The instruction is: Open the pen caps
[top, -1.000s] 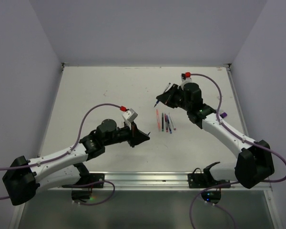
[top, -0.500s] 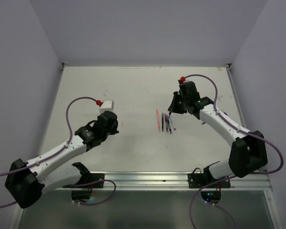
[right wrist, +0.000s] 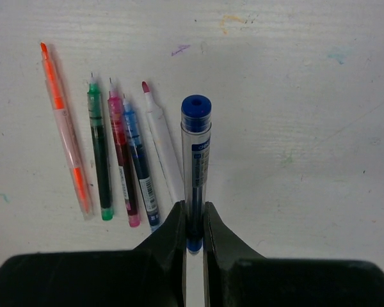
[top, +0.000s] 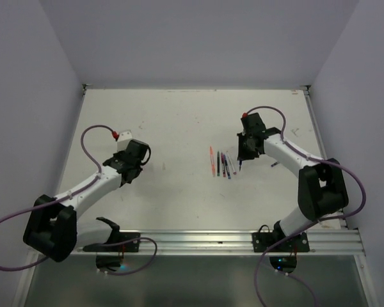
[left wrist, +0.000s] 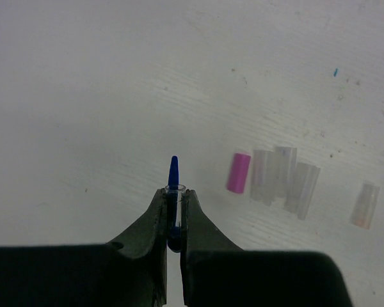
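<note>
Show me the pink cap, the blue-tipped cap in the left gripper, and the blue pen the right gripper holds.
pink cap (left wrist: 239, 173): left wrist view, mid-body.
blue-tipped cap (left wrist: 173, 174): left wrist view, blue tip.
blue pen (right wrist: 196, 150): right wrist view, clear barrel.

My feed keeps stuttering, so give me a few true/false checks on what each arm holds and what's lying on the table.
1. The right jaws are shut on a blue pen. True.
2. The left jaws are empty. False: they are shut on a blue cap.
3. Five other pens lie on the table beside the blue pen. True.
4. The pink cap lies among those pens. False: it lies by the clear caps, ahead of the left jaws.
</note>
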Controlling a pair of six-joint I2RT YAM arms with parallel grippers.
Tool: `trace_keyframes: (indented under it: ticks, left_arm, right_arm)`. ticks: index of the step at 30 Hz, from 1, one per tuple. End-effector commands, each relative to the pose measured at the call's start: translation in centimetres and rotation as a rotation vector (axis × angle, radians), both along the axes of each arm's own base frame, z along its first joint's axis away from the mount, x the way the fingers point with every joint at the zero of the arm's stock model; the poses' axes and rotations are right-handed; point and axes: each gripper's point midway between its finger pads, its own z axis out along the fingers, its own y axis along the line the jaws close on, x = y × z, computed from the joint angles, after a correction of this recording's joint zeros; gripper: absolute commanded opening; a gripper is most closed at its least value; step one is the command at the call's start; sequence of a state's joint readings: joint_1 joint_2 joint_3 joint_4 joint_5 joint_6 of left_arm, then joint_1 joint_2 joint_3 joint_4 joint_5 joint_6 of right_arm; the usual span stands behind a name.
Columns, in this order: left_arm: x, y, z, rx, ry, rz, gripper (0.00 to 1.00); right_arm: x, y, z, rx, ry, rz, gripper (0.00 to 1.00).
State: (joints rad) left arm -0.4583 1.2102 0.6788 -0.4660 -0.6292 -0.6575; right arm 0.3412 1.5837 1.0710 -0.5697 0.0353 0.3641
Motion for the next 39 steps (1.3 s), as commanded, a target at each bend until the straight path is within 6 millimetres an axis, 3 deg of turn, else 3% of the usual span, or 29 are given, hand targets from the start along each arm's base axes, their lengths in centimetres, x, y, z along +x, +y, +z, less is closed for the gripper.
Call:
trace_keyframes:
  ticks: [1, 8, 15, 17, 25, 39]
  left_arm:
    - [2.5, 0.6, -0.4, -0.015, -0.027, 0.025, 0.00]
    - [4.3, 1.0, -2.5, -0.069, 0.003, 0.018, 0.00]
    - [5.5, -0.3, -3.4, -0.118, 0.014, -0.058, 0.01]
    - [5.5, -0.2, -4.0, -0.126, 0.030, -0.046, 0.09]
    - [4.4, -0.1, -5.6, -0.160, 0.061, -0.014, 0.20]
    - [4.6, -0.3, -4.4, -0.197, 0.012, -0.013, 0.53]
  right_arm:
    - [0.3, -0.3, -1.0, -0.009, 0.005, 0.024, 0.00]
    - [0.2, -0.3, -3.1, -0.005, 0.043, 0.034, 0.00]
    - [0.2, 0.9, -3.7, 0.053, 0.055, 0.073, 0.00]
    - [0.2, 1.2, -3.5, 0.070, 0.049, 0.077, 0.00]
    - [0.3, 1.0, -3.2, 0.062, 0.030, 0.078, 0.00]
    - [-0.5, 1.4, -4.8, 0.079, 0.075, 0.112, 0.01]
